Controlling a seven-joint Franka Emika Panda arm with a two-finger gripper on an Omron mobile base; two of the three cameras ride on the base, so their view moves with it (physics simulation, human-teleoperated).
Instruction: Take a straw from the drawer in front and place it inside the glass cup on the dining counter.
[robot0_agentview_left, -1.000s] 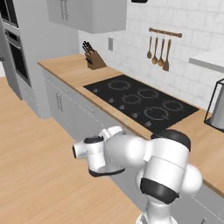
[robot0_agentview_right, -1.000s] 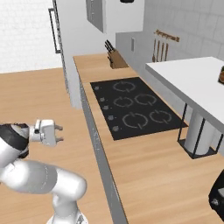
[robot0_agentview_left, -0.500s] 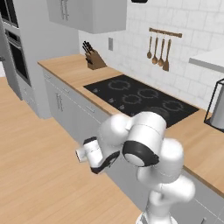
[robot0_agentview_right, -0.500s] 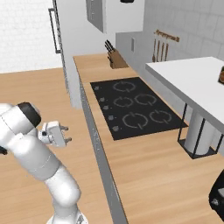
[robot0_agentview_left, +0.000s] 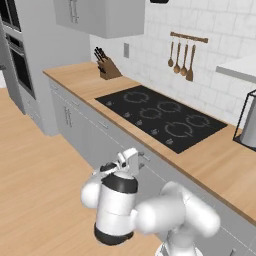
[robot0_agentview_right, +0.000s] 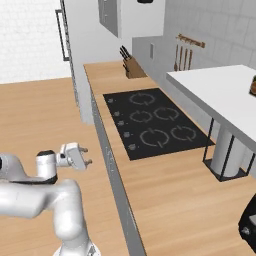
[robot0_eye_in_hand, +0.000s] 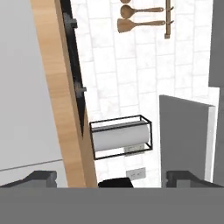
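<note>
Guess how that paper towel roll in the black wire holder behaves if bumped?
The paper towel roll is probably light and soft. Its black wire holder frames it, so it likely won't roll free. The holder itself looks slim, so it may slide along the wooden counter.

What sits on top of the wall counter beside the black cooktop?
A knife block at the far end and a black-framed paper towel roll at the near end. The drawers below are closed, so their contents are hidden.

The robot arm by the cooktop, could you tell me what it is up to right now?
It is holding nothing. Its claw is open and empty, raised in front of the grey cabinet fronts below the wooden counter, level with the black cooktop. From the hand camera it looks along the counter edge toward the paper towel holder. No drawer is open.
</note>
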